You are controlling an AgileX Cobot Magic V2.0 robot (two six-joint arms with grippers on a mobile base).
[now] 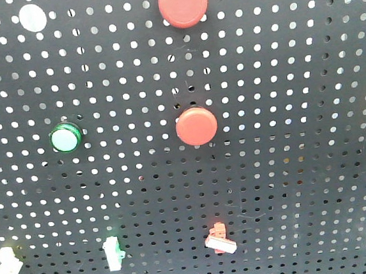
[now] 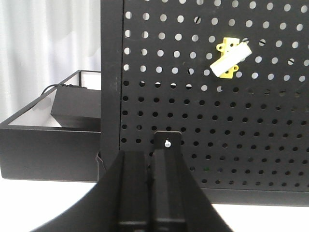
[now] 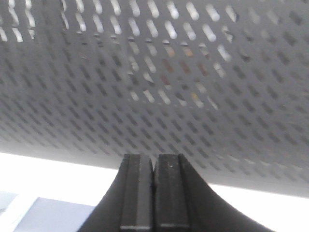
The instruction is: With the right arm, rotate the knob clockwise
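Note:
The black pegboard (image 1: 292, 164) fills the front view. Along its bottom row sit three small knob-like switches: a cream one (image 1: 7, 262), a green one (image 1: 114, 252) and a red-and-white one (image 1: 220, 239), tilted. A yellow-and-white knob (image 2: 231, 59) shows in the left wrist view, up and to the right of my left gripper (image 2: 153, 159), which is shut and empty, close to the board's lower edge. My right gripper (image 3: 154, 162) is shut and empty, below the blurred, slanted pegboard (image 3: 145, 87); no knob shows in that view. Neither gripper shows in the front view.
Two red push buttons (image 1: 183, 2) (image 1: 196, 125), a green lit button (image 1: 65, 138) and a white button (image 1: 32, 18) are mounted higher on the board. A black tray (image 2: 48, 145) holding a black box (image 2: 77, 104) stands left of the board. A white tabletop (image 2: 29, 203) lies below.

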